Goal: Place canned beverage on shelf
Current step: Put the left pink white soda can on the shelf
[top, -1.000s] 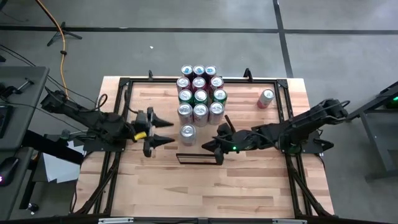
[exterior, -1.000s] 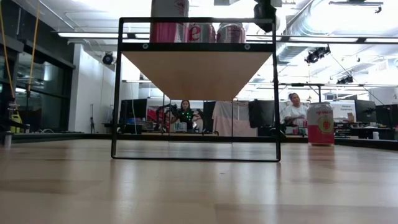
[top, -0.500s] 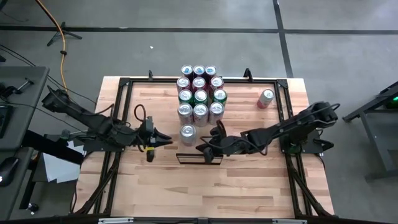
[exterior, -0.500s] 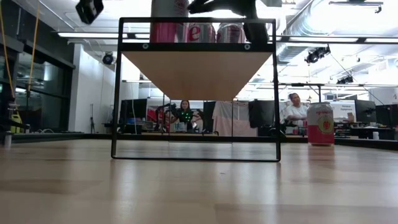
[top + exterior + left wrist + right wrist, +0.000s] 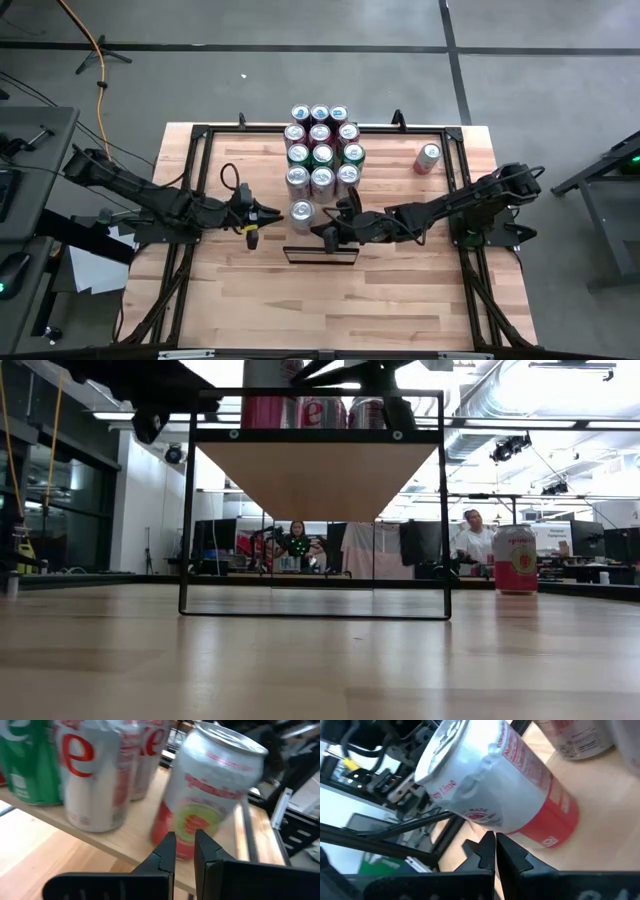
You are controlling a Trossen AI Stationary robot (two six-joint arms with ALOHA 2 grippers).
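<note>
1 can [image 5: 302, 212] stands upright on the shelf [image 5: 318, 475], at its framed end just in front of the 12 packed cans [image 5: 321, 150], unmoved over the last second. Both arms have closed in meanwhile: the left tool [image 5: 270, 214], spread wide 1 second ago, is now nearly closed on nothing, and the right tool [image 5: 318, 235] is closed and empty. Placement looks done, perhaps bar a nudge.

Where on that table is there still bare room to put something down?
The near half of the table, in front of the shelf, is bare, as is wood beside the lone pink can. The cans on the shelf are crowded.
</note>
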